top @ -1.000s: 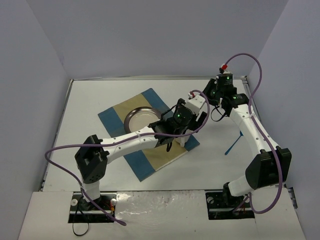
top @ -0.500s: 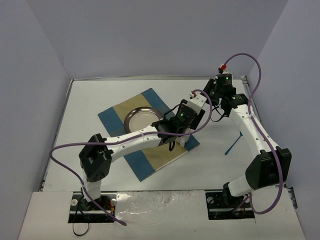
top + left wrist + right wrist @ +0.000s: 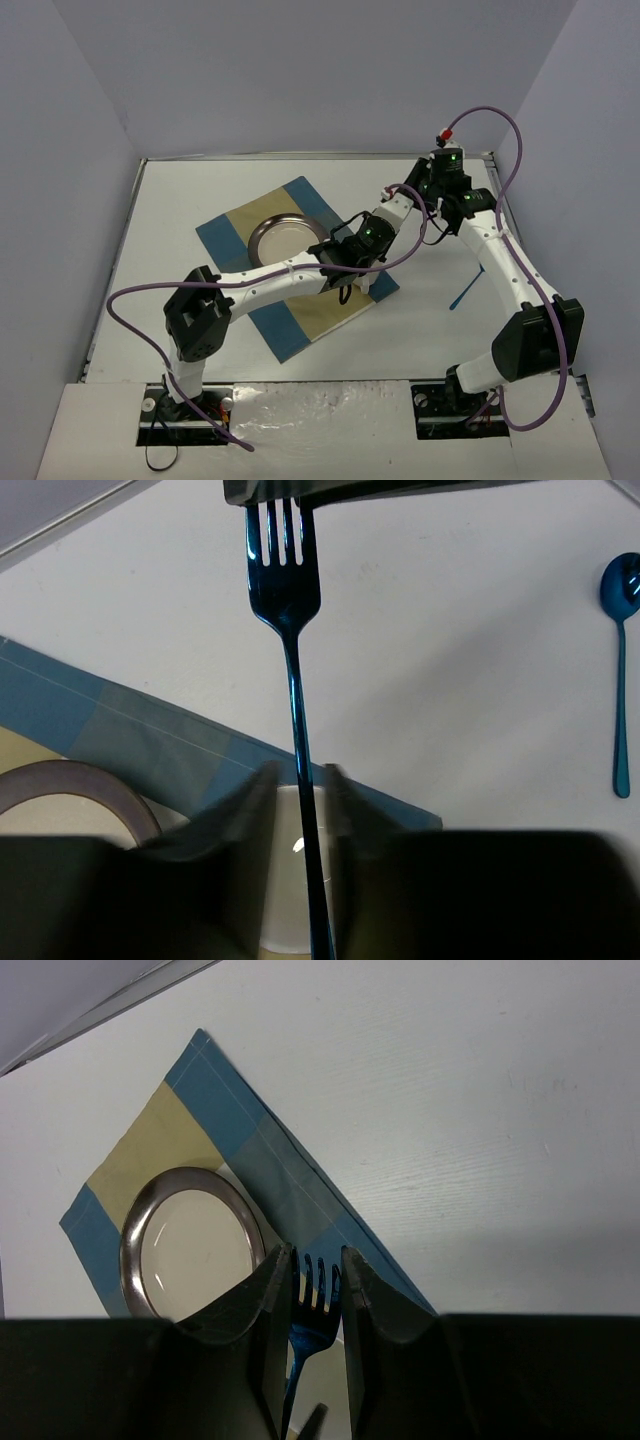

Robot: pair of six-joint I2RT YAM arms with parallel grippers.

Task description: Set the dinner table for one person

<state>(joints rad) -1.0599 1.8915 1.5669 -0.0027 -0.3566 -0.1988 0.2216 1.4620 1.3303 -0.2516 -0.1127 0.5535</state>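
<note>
No text, label, brand mark, number or sign is legible on any surface in the three views.

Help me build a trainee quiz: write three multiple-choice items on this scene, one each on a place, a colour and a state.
1. Where is the spoon? A on the plate; B on the bare dinner table, off the mat; C under the mat.
2. What colour is the fork? A silver; B blue; C white.
3. The plate is: A empty; B upside down; C holding the fork.

Key: B, it lies on the white tabletop; B, tines and handle are blue; A, nothing lies in it.
</note>
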